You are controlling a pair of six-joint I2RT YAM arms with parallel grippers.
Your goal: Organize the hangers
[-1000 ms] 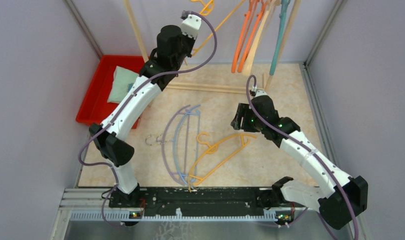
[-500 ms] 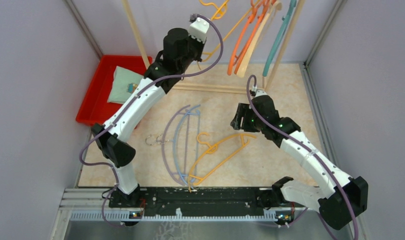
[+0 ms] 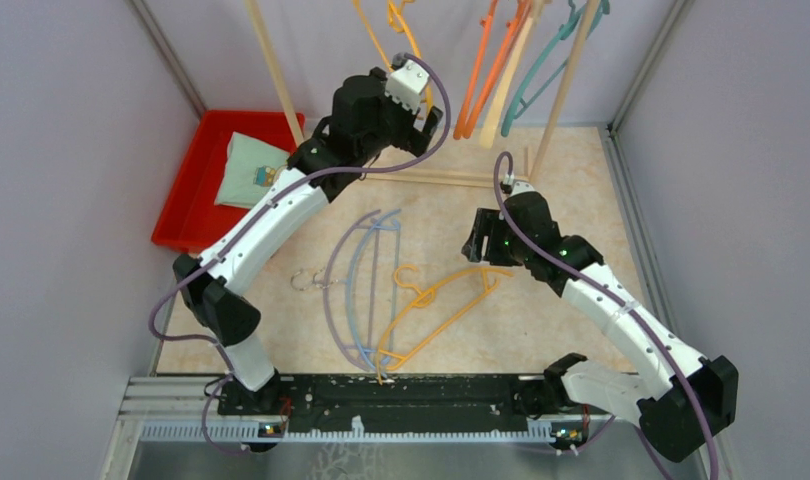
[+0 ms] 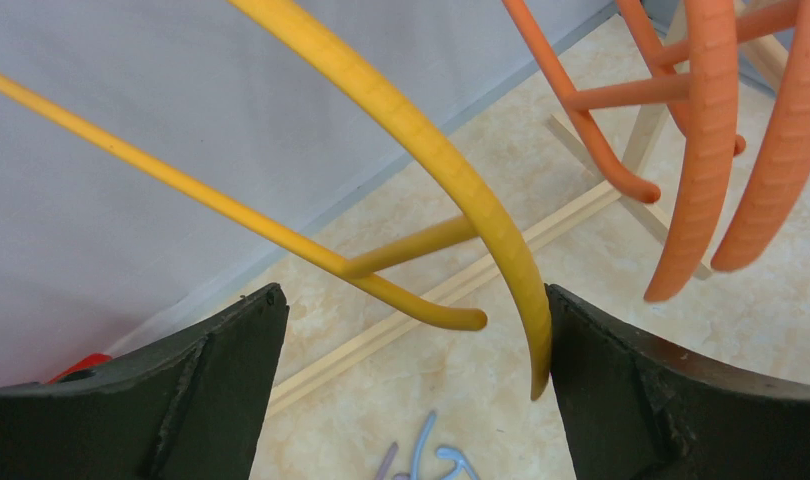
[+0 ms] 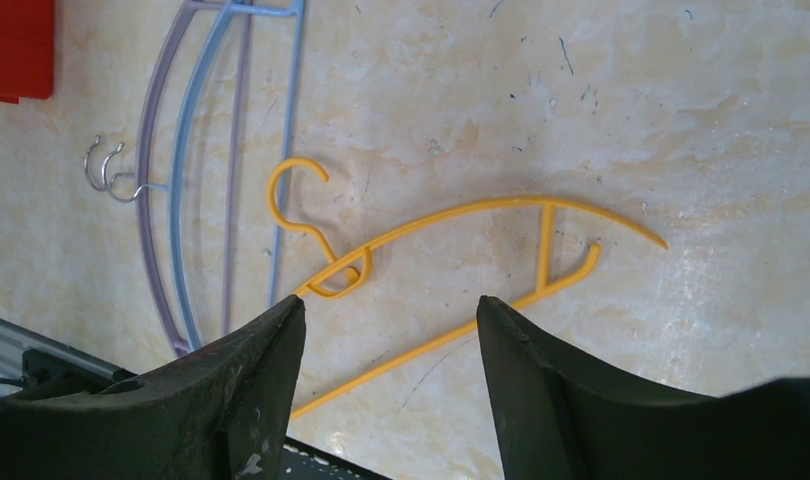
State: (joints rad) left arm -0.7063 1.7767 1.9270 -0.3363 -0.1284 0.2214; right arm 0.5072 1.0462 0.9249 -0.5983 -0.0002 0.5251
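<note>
The left claw (image 4: 413,305) stands wide apart, holding nothing, on either side of the ribbed, curved arm of a yellow plastic hanger (image 4: 451,170) that hangs beside ridged orange hangers (image 4: 706,130). The right claw (image 5: 391,305), also apart, hovers over a thin yellow hanger (image 5: 481,215) lying flat on the marbled beige table (image 5: 681,100).

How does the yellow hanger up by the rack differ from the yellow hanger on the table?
The yellow hanger by the rack hangs in the air; the yellow hanger on the table lies flat. The first passes between the fingers of the open left gripper; the second lies below the open right gripper, untouched. Orange hangers hang beside the first; a light blue hanger lies beside the second. Both are thin, curved, yellow.
</note>
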